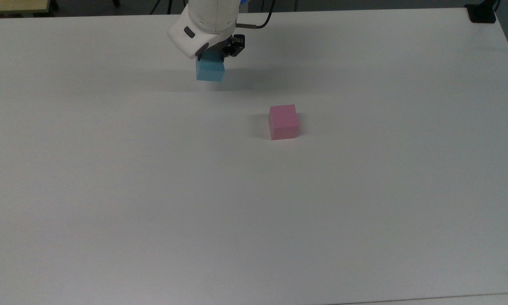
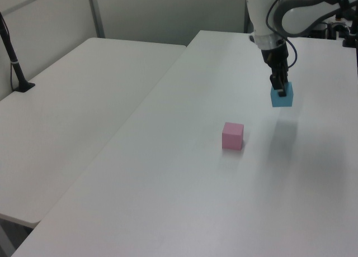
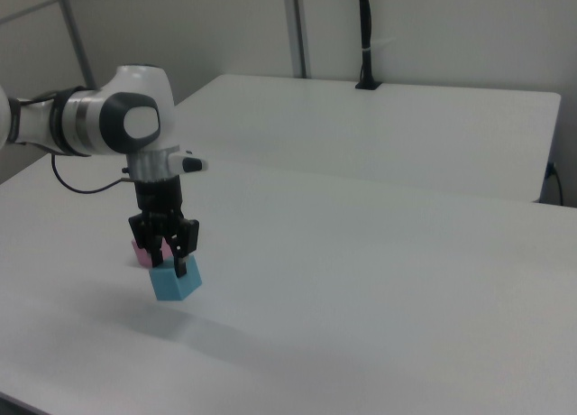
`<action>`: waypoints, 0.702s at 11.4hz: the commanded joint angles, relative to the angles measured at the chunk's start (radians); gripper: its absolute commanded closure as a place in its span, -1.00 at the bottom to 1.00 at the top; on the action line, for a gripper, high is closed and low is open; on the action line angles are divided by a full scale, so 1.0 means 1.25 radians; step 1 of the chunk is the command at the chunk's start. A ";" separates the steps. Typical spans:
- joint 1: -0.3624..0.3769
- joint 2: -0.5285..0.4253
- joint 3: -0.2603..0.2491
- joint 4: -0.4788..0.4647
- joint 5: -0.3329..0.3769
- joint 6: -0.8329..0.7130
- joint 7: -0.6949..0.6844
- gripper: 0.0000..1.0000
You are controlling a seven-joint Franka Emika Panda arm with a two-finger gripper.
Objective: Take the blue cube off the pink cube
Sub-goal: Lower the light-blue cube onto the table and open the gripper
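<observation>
My gripper (image 1: 213, 59) is shut on the blue cube (image 1: 210, 70), holding it by its top near the far side of the white table (image 1: 254, 203). The same blue cube (image 2: 282, 96) hangs well above the tabletop under the gripper (image 2: 279, 87) in the left view, and the blue cube (image 3: 175, 281) shows under the gripper (image 3: 169, 260) in the right view. Apart from it, the pink cube (image 1: 283, 121) sits alone on the table, to the top view's right of the blue one. The pink cube (image 2: 232, 136) is bare on top; in the right view the pink cube (image 3: 141, 253) is mostly hidden behind the fingers.
A second white table (image 2: 78, 95) adjoins on the left view's left, with a black post (image 2: 15, 64) clamped to its far edge. A black clamp (image 1: 482, 12) sits on the table's far right corner in the top view. A dark cable (image 1: 258, 26) trails from the wrist.
</observation>
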 commanded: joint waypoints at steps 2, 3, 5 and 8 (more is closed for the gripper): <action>-0.019 -0.019 0.006 -0.093 0.004 0.115 -0.045 -0.03; -0.016 -0.016 0.006 -0.107 0.004 0.129 -0.046 -0.04; -0.017 -0.007 0.006 -0.116 0.003 0.150 -0.047 -0.51; -0.028 -0.006 0.004 -0.113 0.001 0.143 -0.048 -1.00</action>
